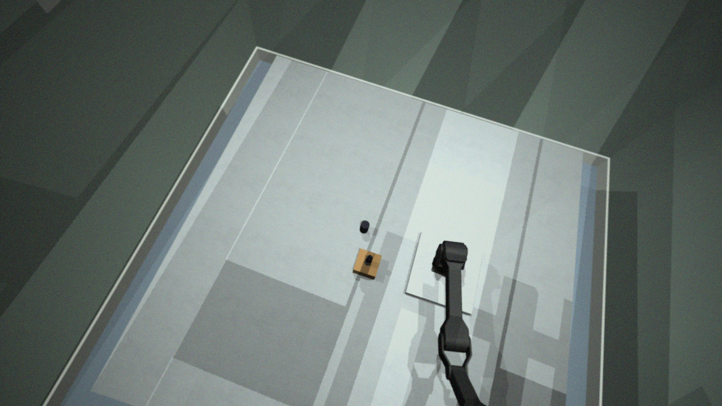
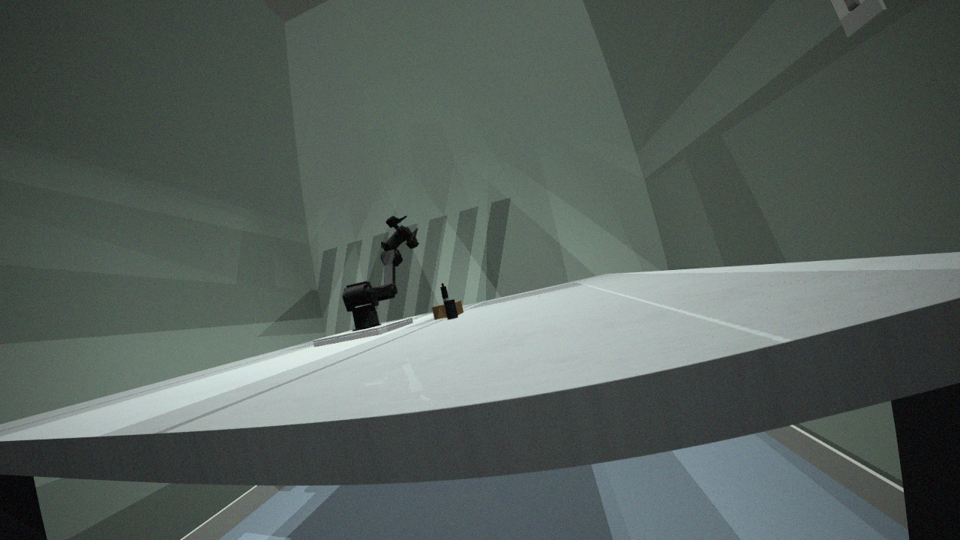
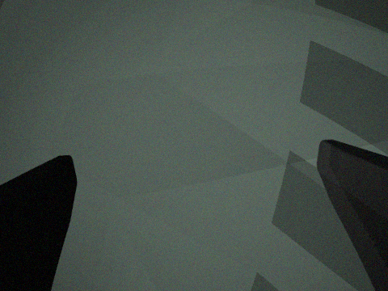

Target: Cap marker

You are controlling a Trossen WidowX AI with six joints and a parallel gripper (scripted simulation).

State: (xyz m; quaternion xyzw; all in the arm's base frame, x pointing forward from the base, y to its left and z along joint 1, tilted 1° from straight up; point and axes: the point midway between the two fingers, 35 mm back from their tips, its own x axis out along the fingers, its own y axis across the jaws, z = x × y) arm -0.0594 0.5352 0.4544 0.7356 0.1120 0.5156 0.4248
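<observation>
— Orange-brown, that holder block, sitting a little below the middle of the top view, with the dark marker standing upright in its centre.

— And the cap?

— The cap is a small dark cylinder standing on the table just above the block in the same frame, apart from it, with bare grey surface between the two. In the exterior view the marker pokes up from the block far off near the middle of the frame, and a dark stub just beside the block looks like the cap, though it is too small there to be sure.

— Where is the arm?

— To the right of the block in the top view, well apart from both things. Its base sits on a pale square plate, and the links run down toward the lower edge of the frame. From the exterior the arm rises from the base and folds upward, with the gripper at the top, high above the table and tilted up.

— Are the fingers closed?

— No. The wrist view shows the gripper spread wide: one dark finger at lower left, the other at the right edge, and only grey-green background between them. It grips nothing.
</observation>
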